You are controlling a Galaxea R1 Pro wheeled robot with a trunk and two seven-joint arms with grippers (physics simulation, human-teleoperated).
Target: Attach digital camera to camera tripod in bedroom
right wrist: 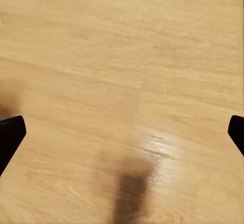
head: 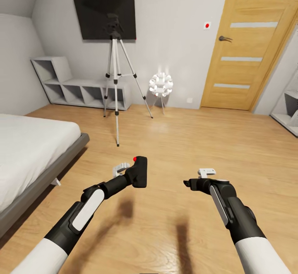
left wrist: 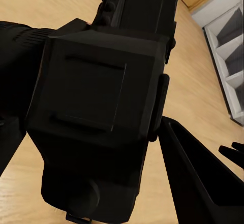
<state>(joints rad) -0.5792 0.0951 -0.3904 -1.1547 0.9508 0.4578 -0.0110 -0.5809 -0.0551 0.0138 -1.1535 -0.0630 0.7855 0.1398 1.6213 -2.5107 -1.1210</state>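
Note:
My left gripper [head: 133, 177] is shut on the digital camera [head: 140, 171], a small black box with a red button on top, held low over the wooden floor. In the left wrist view the camera [left wrist: 101, 97] sits close between the dark fingers [left wrist: 198, 183]. The camera tripod [head: 115, 73] stands across the bedroom before the black wall TV [head: 104, 15], its silver legs spread and its black head bare. It is well ahead of both arms. My right gripper [head: 188, 183] hangs open over the floor; its fingertips [right wrist: 10, 135] sit far apart with nothing between them.
A grey-framed white bed [head: 33, 150] lies at the left. Behind the tripod runs a low grey cube shelf [head: 78, 90]. A white petal floor lamp [head: 160, 84] stands right of the tripod. A wooden door [head: 248, 42] and another shelf [head: 289, 112] are at the right.

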